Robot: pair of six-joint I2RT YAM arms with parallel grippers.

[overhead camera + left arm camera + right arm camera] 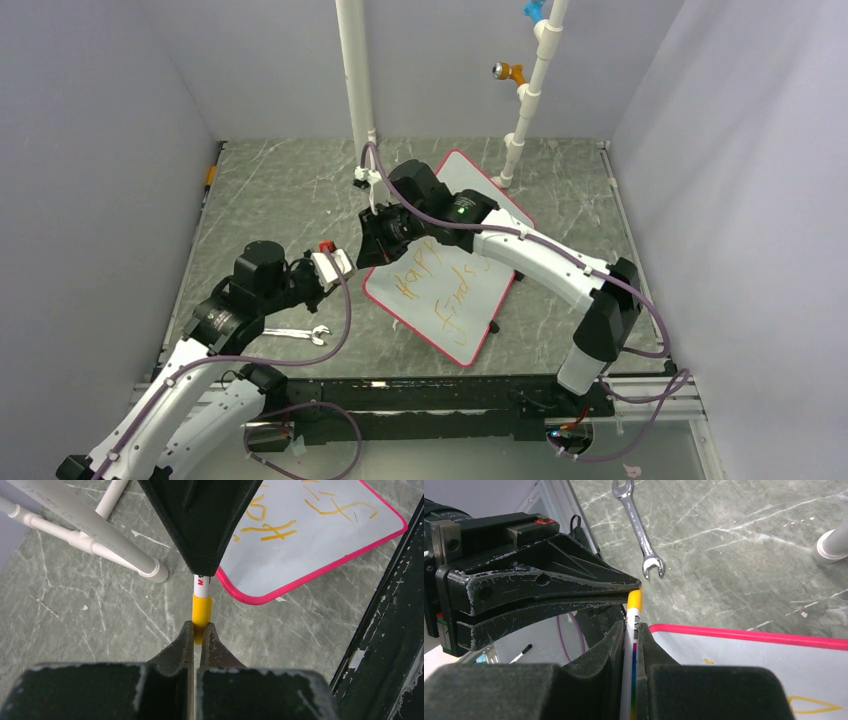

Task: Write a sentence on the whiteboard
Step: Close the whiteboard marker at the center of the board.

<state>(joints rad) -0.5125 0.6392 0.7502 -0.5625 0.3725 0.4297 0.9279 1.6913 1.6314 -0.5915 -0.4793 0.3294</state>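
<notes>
Board: the board (466, 172) lies on the table (100, 630), turned at an angle, and the right arm reaches across it.
Writing: the sentence (462, 308) is on the board in orange-yellow, in two lines. We read about "Happ…" above and "Finds" below. The arm covers a part, so we cannot tell if more words are there.
Marker: the marker (202, 587) is off the board, over the table just beside the board's corner. It is held between the two grippers.
Right gripper: the right gripper (632, 630) has its fingers closed on the white body of the marker.
Left gripper: the left gripper (201, 630) has its fingers closed on the yellow cap (202, 611).
Cap: it sits on the end of the marker. We cannot tell if it is pushed fully home.
Done: in our judgement most of the writing, maybe all of it, is finished, because two lines stand on the board and the tip is away from it.
Left: we think the cap is being handled now, and after it the marker must be put down. If the cap is in fact coming off, more words may follow. The pictures do not decide this.
Nearby: a wrench (640, 535) lies on the table, apart from the board.
</notes>
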